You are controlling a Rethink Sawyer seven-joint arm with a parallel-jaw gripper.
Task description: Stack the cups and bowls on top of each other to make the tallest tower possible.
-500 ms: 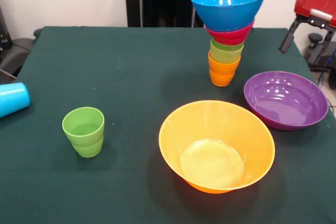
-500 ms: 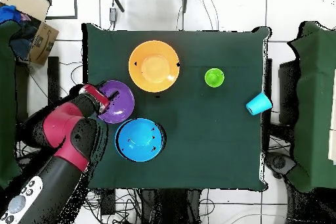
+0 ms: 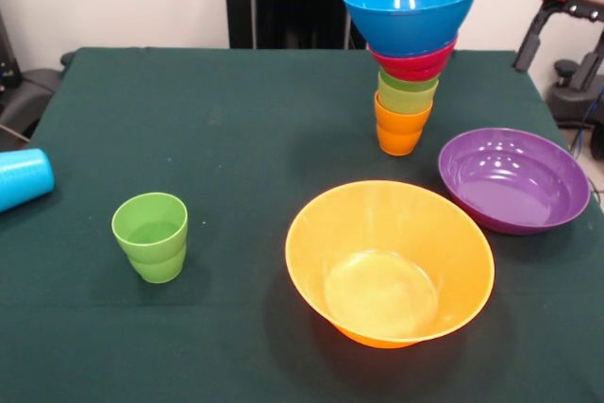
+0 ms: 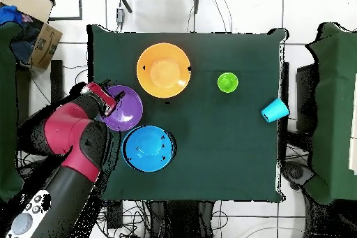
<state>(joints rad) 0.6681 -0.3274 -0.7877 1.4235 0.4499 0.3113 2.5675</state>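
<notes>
Tower (image 3: 409,54) stood upright at the table's (image 3: 236,139) far right, orange cup lowest, blue bowl on top, purple bowl (image 3: 514,179) just beside, orange bowl (image 3: 390,263) nearer the camera, gripper (image 3: 566,7) seen at the right edge, opening cannot be told.

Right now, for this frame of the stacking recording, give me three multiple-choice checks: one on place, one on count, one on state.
1. What sits on top of the tower?
A. a blue bowl
B. the purple bowl
C. a yellow cup

2. How many bowls rest directly on the table, outside the tower?
A. one
B. two
C. four

3. How does the light blue cup lie?
A. upright
B. upside down
C. on its side

Answers:
1. A, the blue bowl crowns the column above the red bowl.
2. B, only the purple bowl and the large orange bowl do.
3. C, it lies on its side at the table's edge.
</notes>
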